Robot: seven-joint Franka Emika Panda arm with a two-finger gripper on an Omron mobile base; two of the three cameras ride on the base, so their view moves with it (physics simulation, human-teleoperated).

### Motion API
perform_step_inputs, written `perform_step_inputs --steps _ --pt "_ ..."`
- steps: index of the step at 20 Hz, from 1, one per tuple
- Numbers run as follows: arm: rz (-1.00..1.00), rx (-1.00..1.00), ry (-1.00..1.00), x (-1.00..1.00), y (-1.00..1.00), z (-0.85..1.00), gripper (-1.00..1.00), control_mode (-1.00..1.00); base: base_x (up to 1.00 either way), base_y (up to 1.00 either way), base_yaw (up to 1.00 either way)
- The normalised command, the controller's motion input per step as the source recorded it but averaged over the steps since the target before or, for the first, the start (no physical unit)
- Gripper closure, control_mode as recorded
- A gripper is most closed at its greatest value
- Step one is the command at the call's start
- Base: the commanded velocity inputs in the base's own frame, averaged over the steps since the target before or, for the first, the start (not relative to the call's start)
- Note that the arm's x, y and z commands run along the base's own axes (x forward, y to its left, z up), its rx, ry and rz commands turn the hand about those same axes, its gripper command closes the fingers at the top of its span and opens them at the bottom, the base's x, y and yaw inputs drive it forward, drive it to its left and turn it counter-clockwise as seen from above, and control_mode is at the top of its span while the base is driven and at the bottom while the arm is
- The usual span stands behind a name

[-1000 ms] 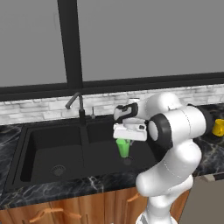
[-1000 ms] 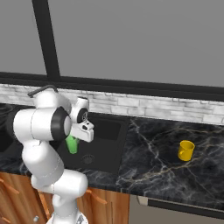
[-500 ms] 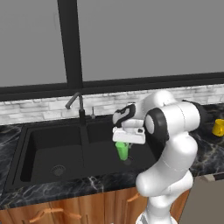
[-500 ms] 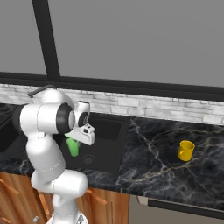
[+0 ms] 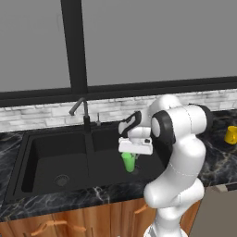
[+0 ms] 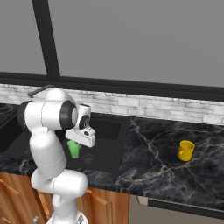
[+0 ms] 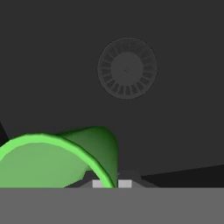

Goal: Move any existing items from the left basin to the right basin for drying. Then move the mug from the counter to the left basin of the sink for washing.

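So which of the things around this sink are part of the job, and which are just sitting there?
Part of the job:
- green cup, held by the pincer over the right basin
- yellow mug on the counter
- right basin

Just there:
- faucet
- wooden cabinets

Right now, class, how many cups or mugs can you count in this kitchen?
2. A green cup is held by the gripper over the right basin of the sink. A yellow mug stands on the counter to the right.

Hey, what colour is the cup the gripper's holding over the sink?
Bright green. The cup shows best in the hand view, pinched at its rim by the gripper.
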Motion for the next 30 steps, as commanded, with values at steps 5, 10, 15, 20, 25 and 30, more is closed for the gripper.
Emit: perform_step_inputs --steps 5,10,15,20,25,30 --pt "0.0 0.0 0.0 0.0 0.0 -0.17 1.0 -1.0 0.0 0.0 0.0" --pt "0.0 0.0 -0.03 0.01 0.0 -0.11 1.0 -1.0 0.0 0.0 0.0" --pt "0.0 0.0 -0.04 0.07 0.0 -0.13 1.0 -1.0 0.0 0.0 0.0" --pt "0.0 0.01 -0.02 0.05 0.0 -0.15 1.0 -1.0 0.0 0.0 0.0" --pt "0.0 0.03 0.0 0.01 0.0 -0.1 1.0 -1.0 0.0 0.0 0.0" --pt "0.0 0.03 0.0 0.0 0.0 -0.1 1.0 -1.0 0.0 0.0 0.0"
